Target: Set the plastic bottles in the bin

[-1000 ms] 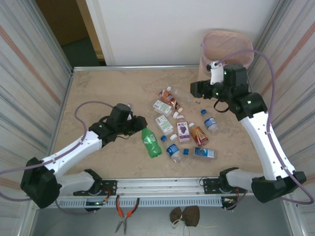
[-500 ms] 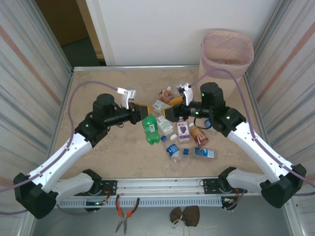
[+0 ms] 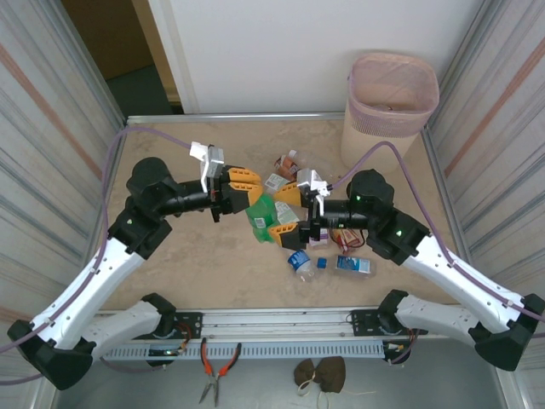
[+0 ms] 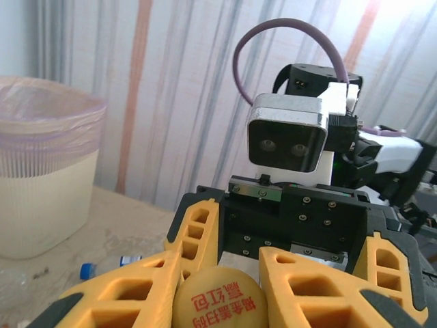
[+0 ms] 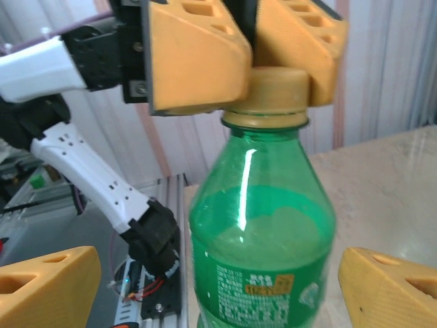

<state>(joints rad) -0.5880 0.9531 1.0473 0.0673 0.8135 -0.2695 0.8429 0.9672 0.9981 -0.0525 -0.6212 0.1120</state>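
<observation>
A green plastic bottle (image 5: 263,253) at centre, its yellow cap (image 5: 276,89) clamped between the orange fingers (image 5: 198,61) of the left gripper (image 5: 270,75), the right gripper (image 5: 218,287) with fingertips (image 5: 48,287) spread wide either side of the bottle and clear of it, a white arm (image 5: 95,184) behind at left, beige tabletop (image 5: 396,178) at right.

The bin (image 3: 375,141) stands at the far right corner of the table (image 3: 187,264). Over the table's middle, the left gripper (image 3: 254,189) reaches in from the left and pinches the cap (image 5: 276,89) of 1 bottle (image 3: 262,220). The right gripper (image 3: 285,213) comes from the right, its 2 fingers (image 5: 48,283) spread to either side of that bottle, clear of it. More bottles (image 3: 300,262) lie around and right of it. Pliers (image 3: 217,362) lie on the ledge before the table.
</observation>
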